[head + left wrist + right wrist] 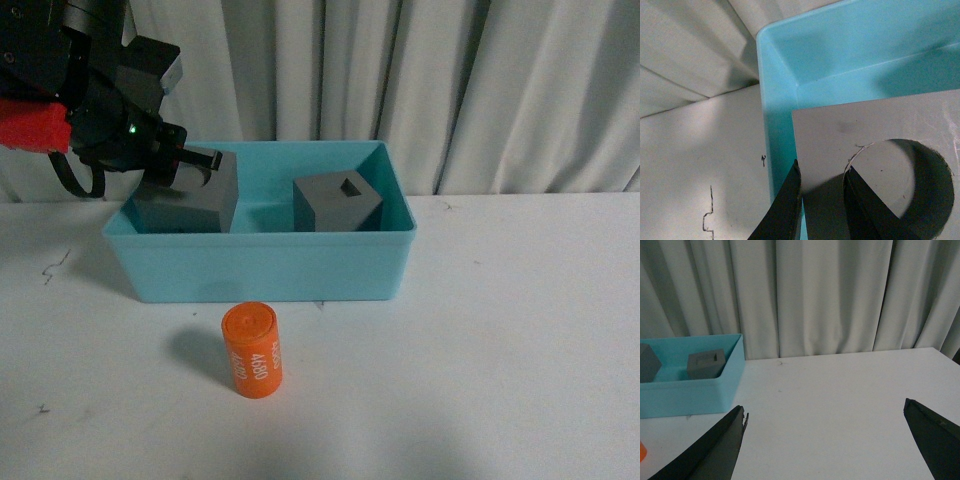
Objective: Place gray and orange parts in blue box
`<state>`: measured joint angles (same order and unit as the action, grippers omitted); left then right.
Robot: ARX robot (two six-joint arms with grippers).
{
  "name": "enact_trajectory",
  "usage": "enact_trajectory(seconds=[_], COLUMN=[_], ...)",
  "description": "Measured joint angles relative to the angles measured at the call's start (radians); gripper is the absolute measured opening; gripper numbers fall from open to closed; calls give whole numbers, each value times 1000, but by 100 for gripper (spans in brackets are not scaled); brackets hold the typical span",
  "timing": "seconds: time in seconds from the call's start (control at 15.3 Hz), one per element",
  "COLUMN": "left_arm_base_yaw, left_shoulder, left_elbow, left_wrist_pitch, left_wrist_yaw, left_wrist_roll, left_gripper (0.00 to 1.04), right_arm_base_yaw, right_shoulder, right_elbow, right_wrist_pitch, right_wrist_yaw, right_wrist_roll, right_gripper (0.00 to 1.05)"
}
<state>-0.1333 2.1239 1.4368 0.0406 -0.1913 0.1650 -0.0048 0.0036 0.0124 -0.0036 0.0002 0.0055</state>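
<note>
Both gray parts are seen within the blue box [260,268], while the orange cylinder [252,352] is stood outside it on the counter [520,350].

The white counter is backed by a pale curtain [500,90], and the blue box is set close before it. The gray cube with the round recess [205,200] is seen at the box's left end, its top higher than that of the gray cube with the rectangular recess [338,205], which is placed toward the right end, apart from it. The orange cylinder (printed "4680" in white) is stood upright near the box's front wall, not touching it. The left gripper [823,172] is clamped on the first cube's wall, one finger outside and one in the round recess; whether that cube rests on the box floor cannot be told. The right gripper [825,407] is held wide open above the counter, with nothing grasped.
</note>
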Motion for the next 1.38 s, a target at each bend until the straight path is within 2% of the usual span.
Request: enact_trajectory(seconds=[0.26, 0.39, 0.46, 0.59, 0.72, 0.92, 1.05, 1.18, 1.31, 1.38], left_arm_base_yaw=[21, 30, 41, 69, 130, 241, 279, 299, 318, 142], left_shoulder=[-9, -149, -266, -518, -757, -1132, -1322, -1405, -1618, -1923], left_elbow=[-20, -125, -182, -329, -502, -785, -908, -957, -1014, -1225], left_wrist_pitch=[-10, -37, -68, -126, -214, -447, -589, -658, -780, -329], left_wrist_yaw=[14, 105, 170, 308, 421, 485, 489, 490, 468, 251], left_wrist_roll=[-8, -70, -120, -213, -288, -355, -361, -370, -412, -312], left_gripper=[75, 100, 97, 98, 98, 98, 98, 98, 98, 80], right_arm_base_yaw=[0, 0, 0, 0, 0, 0, 0, 0, 0, 3], right_shoulder=[0, 0, 0, 0, 0, 0, 0, 0, 0, -1], right_elbow=[0, 0, 0, 0, 0, 0, 0, 0, 0, 0], right_wrist_pitch=[0, 0, 0, 0, 0, 0, 0, 0, 0, 0], right_wrist_yaw=[0, 0, 0, 0, 0, 0, 0, 0, 0, 3], right_wrist_roll=[0, 0, 0, 0, 0, 0, 0, 0, 0, 0], right_gripper=[98, 98, 98, 98, 98, 98, 98, 98, 98, 98])
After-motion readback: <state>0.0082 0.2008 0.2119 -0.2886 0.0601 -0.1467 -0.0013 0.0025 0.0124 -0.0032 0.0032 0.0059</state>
